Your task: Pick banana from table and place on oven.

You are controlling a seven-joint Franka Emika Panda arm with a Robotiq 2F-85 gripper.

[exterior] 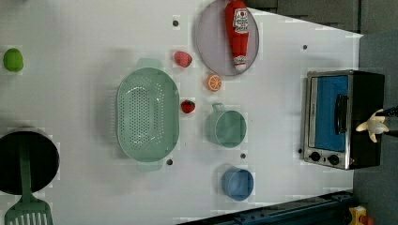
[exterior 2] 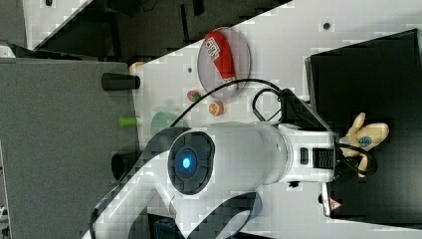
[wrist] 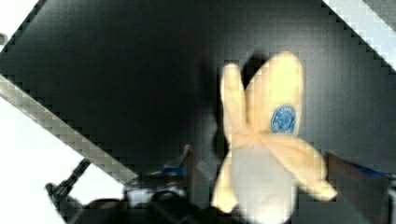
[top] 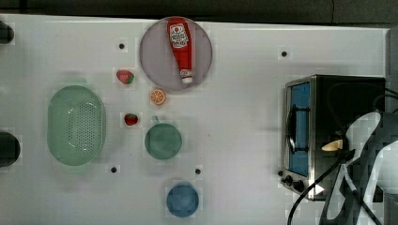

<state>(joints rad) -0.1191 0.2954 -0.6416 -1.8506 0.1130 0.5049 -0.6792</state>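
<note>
The pale yellow banana (wrist: 261, 135) with a blue sticker lies on the oven's black top (exterior 2: 378, 64), lobes spread. My gripper (wrist: 261, 161) is low over it and stands open, its fingers (wrist: 189, 161) either side of the stem end with a dark gap showing beside the left one. The right view has the banana (exterior 2: 369, 137) just past the wrist, and the left view has the banana (exterior: 373, 126) toward the back of the oven (exterior: 328, 117). In the top view the banana (top: 331, 145) peeks from under the arm, over the oven (top: 300, 122).
On the white table (top: 244, 93) are a ketchup bottle (top: 181, 47) on a grey plate, an orange slice (top: 157, 96), two strawberries (top: 125, 76), a green cup (top: 163, 140), a blue cup (top: 182, 200) and a green colander (top: 76, 125). The left view adds a black pot (exterior: 26, 161).
</note>
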